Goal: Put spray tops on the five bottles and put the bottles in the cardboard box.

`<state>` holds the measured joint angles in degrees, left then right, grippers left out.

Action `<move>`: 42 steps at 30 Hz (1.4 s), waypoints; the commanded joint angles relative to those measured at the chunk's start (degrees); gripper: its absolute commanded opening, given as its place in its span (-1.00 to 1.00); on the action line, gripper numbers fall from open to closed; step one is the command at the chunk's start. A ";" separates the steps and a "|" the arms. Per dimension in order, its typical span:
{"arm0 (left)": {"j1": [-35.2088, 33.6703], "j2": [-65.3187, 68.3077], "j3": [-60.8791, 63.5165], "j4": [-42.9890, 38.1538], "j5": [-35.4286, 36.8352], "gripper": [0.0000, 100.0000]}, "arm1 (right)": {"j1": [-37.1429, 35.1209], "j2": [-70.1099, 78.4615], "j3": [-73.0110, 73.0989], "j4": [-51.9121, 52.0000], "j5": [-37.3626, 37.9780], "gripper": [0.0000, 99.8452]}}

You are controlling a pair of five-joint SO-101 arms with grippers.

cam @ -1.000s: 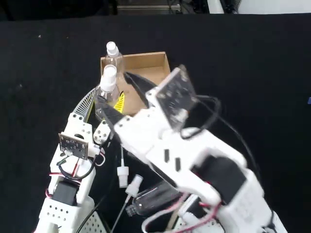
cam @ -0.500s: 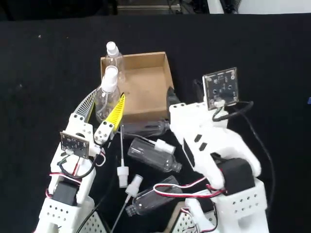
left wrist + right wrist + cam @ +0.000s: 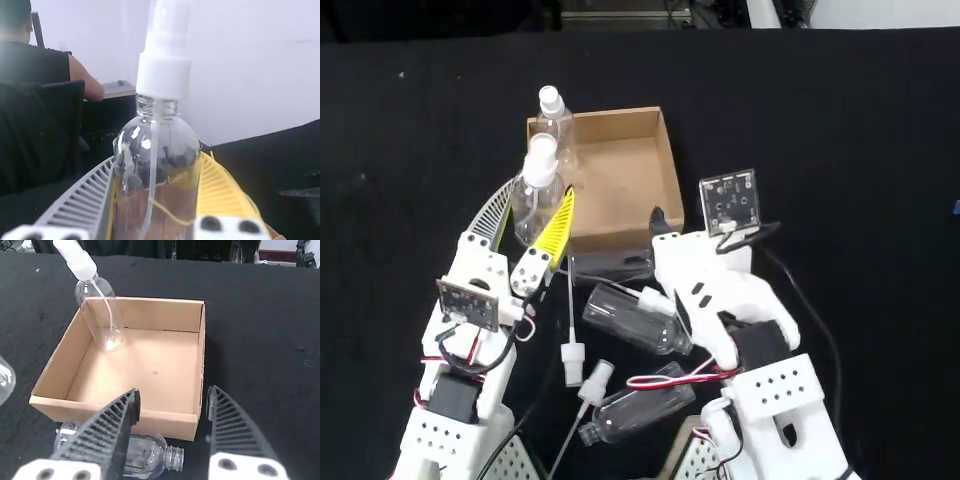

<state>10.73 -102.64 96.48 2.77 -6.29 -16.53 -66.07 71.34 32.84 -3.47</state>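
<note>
By the left wall of the cardboard box point(image 3: 620, 114), near its front corner, a bottle point(image 3: 536, 205) stands upright with its long axis vertical and its white spray top point(image 3: 542, 152) pointing up. The left gripper point(image 3: 540, 188) pinches this bottle by the body (gray finger on one side, yellow on the other). Inside the box, a second bottle point(image 3: 100, 315) with a spray top stands in the far-left corner. Just outside the box's near wall, an uncapped bottle point(image 3: 125, 456) lies on its side along the wall, its open neck toward the right arm. The right gripper point(image 3: 172, 392) hangs over it, fingers spread, holding nothing. Nearer the arms, two more bottles point(image 3: 635, 320) lie on the black table point(image 3: 840, 150), beside three loose spray tops point(image 3: 573, 360).
</note>
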 commanded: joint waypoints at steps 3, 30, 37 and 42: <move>-7.60 4.75 1.19 -9.76 0.18 -0.94 | 0.35 -1.54 -0.04 -2.37 0.00 -0.60; -29.58 77.80 -9.10 -67.96 0.62 -0.94 | 0.53 -1.54 0.13 -2.37 0.00 -0.60; -31.52 87.30 -9.98 -76.84 0.62 -0.94 | 0.62 -1.54 0.13 -2.37 0.09 -0.60; -34.86 94.59 -14.73 -77.36 0.62 -0.94 | 0.62 -1.54 0.13 -2.37 0.09 -0.60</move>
<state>-21.80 -10.77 86.55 -72.75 -6.29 -16.53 -66.07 71.69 32.04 -3.47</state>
